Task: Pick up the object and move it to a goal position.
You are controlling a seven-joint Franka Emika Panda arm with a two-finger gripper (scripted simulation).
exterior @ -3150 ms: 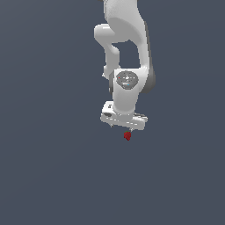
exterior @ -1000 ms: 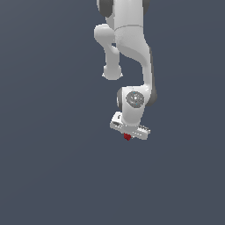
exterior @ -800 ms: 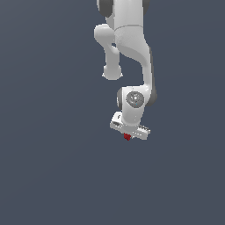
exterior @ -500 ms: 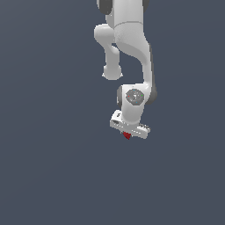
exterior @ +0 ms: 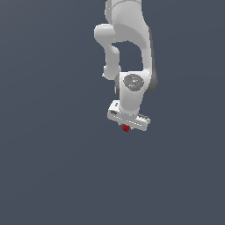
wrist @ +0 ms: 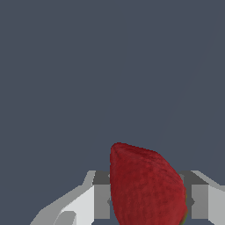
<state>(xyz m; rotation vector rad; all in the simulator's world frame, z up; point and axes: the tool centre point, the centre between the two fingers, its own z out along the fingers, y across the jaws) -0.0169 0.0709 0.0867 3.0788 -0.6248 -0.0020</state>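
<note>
One arm works alone here, a white Franka arm (exterior: 127, 48) that reaches down from the upper centre of the exterior view and ends a little below mid-frame. Its gripper (exterior: 127, 125) sits just under the wrist flange, tilted so that the bar of the hand slopes down toward the exterior view's right. The object (exterior: 126, 128), a small dark red lump, peeks out directly beneath that bar, close to the centre of the frame.

In the wrist view the red lump fills the lower middle of the picture, tapering to a blunt point, with a grey-white finger (wrist: 90, 200) on one flank and another on the opposite flank. The jaws look closed onto it, pinching it from two sides; contact on the far side is partly hidden by the lump itself, so this is a judgement and not a certainty.

As to progress, the grasp appears done. Whether the lump is off the ground cannot be told, since the flat grey-blue background (exterior: 48, 167) shows no shadow and no edge. No goal marker shows in either view, so how much of the carry is left cannot be read. What seems to be left is transport to the goal and holding there, with the grip kept firm on a rounded, tapering shape that might slip.
</note>
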